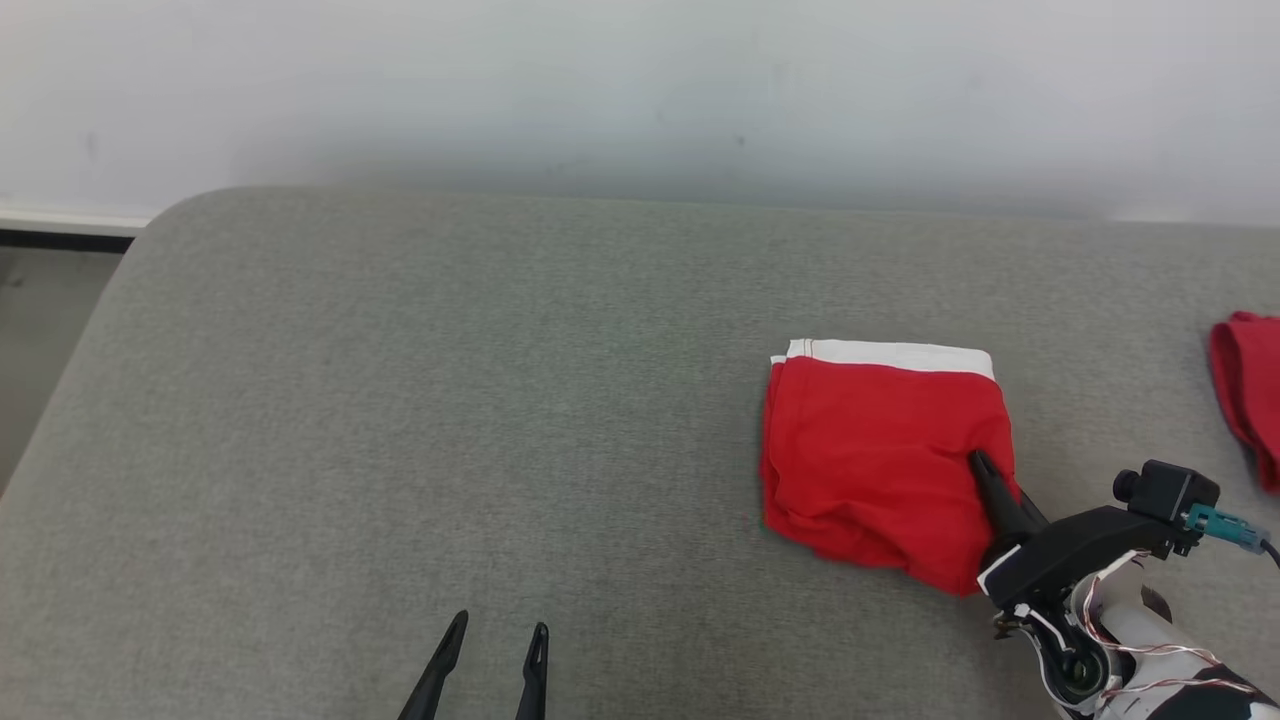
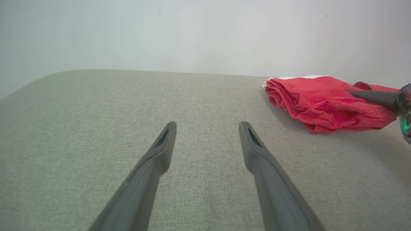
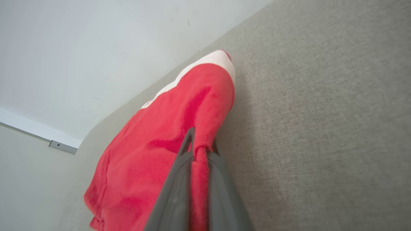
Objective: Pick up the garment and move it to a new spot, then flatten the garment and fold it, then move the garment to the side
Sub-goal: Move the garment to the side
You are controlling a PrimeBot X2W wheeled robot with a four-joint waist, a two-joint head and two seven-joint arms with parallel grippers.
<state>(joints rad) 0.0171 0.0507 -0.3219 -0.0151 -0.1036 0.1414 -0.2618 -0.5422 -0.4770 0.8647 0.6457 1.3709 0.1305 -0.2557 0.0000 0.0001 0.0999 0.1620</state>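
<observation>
Grey cushion (image 1: 400, 400) carries the folded red garment (image 1: 880, 460) right of middle, its right edge pinched in my right gripper (image 3: 200, 142), a grip plain from that wrist but half hidden from my head; my left gripper (image 1: 499, 622) stands wide, another red cloth (image 1: 1245, 390) cut off rightward.

A plain indoor room, likely a lab: grey fabric-covered bench (image 1: 400, 420) against bare white wall (image 1: 600, 90), dark skirting (image 1: 60, 238) at nine o'clock.
</observation>
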